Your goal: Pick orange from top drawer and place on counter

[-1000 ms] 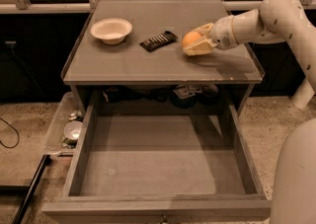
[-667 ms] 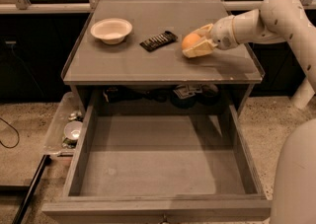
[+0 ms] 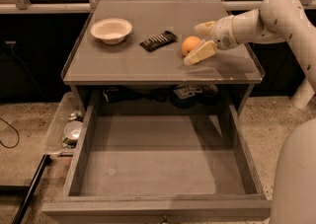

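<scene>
The white jointed arm [image 3: 276, 16] reaches in from three o'clock, its forearm nearly level above the flat grey square worktop [image 3: 148, 67]. Its cream two-finger hand [image 3: 201, 40] points toward nine o'clock, fingers spread apart and gripping nothing. The small round orange fruit [image 3: 190, 45] sits on the worktop at the hand's nine o'clock, right at the mouth of the fingers; whether they touch it I cannot tell. Further toward nine o'clock lie a black ribbed flat object [image 3: 158, 40] and a white round bowl [image 3: 111, 29]. At six o'clock, the wide grey wooden drawer [image 3: 81, 154] stands pulled out.

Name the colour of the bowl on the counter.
Cream-white bowl, camera view; the open tool flanks the orange nearby.
</scene>
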Available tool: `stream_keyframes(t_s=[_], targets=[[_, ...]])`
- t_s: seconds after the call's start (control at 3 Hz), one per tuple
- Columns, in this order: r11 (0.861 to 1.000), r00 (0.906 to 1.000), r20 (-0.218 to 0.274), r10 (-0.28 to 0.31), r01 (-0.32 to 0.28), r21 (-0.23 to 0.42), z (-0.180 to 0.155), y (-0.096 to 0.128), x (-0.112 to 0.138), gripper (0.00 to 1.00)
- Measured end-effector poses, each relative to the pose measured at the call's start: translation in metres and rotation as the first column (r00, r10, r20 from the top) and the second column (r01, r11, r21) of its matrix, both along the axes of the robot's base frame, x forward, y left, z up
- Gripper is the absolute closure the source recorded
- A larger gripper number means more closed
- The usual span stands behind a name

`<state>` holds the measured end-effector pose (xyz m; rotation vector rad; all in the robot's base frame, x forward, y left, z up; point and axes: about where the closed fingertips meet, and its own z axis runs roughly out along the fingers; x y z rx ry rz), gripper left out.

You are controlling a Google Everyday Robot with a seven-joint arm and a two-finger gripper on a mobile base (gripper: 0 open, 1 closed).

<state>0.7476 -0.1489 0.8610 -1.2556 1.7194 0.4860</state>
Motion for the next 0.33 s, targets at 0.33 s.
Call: stream_keyframes(t_s=[0.33], targets=[[1.0, 1.0, 0.0, 0.0, 0.0, 0.0, 0.0, 0.0, 0.0, 0.0]])
